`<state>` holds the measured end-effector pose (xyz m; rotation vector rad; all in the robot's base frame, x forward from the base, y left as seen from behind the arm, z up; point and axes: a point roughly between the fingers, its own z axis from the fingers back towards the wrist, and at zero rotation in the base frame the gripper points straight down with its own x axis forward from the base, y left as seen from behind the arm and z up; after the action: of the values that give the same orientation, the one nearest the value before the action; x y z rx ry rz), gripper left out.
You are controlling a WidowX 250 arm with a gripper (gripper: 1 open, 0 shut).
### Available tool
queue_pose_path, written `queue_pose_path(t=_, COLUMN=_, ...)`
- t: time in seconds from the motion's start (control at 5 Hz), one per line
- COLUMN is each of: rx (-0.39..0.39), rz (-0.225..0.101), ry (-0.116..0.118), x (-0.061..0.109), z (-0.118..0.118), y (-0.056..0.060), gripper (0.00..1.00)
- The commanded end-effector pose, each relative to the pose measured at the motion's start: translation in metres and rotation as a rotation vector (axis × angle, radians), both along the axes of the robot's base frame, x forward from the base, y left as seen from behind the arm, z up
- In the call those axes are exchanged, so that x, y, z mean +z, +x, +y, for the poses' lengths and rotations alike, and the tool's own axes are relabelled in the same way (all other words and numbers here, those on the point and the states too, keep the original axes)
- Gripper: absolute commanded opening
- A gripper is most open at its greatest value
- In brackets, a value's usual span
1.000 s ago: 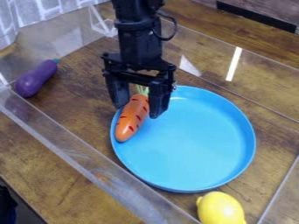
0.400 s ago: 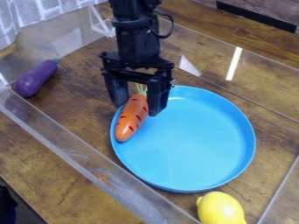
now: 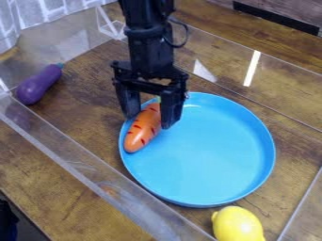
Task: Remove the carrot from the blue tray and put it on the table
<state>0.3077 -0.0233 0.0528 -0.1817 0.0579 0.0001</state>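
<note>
The orange carrot (image 3: 139,133) lies on the left part of the blue tray (image 3: 220,155), its green top pointing up toward the arm. My gripper (image 3: 147,116) points down over the carrot's upper half. It is open, one finger (image 3: 124,110) on the left of the carrot and the other finger (image 3: 171,114) on the right, straddling it. The fingers stand apart from the carrot's sides. The carrot's leafy top is partly hidden behind the gripper. The tray rests on the dark brown wood-plank table (image 3: 75,141).
A purple eggplant (image 3: 38,83) lies on the table at the left. A yellow lemon (image 3: 238,226) sits at the bottom right, beside the tray's rim. Clear acrylic walls (image 3: 75,169) edge the table along the front left and back.
The gripper has sunk slightly lower around the carrot. The jaws stay open and the carrot has turned slightly.
</note>
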Motion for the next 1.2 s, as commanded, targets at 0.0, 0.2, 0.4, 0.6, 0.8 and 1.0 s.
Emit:
queue_pose_path(t=0.0, rx=0.022, rz=-0.054, ry=0.012, x=0.007, z=0.010, y=0.015, gripper=1.00)
queue_pose_path(t=0.2, rx=0.023, rz=-0.050, ry=0.018, x=0.000, z=0.010, y=0.018, gripper=1.00)
queue_pose_path(t=0.4, rx=0.025, rz=-0.048, ry=0.026, x=-0.005, z=0.011, y=0.023, gripper=1.00)
queue_pose_path(t=0.6, rx=0.026, rz=-0.045, ry=0.035, x=-0.010, z=0.013, y=0.027, gripper=1.00)
queue_pose_path(t=0.8, rx=0.026, rz=-0.040, ry=0.045, x=-0.015, z=0.014, y=0.030, gripper=0.00)
queue_pose_path(t=1.0, rx=0.018, rz=-0.044, ry=0.054, x=-0.010, z=0.015, y=0.032, gripper=0.00)
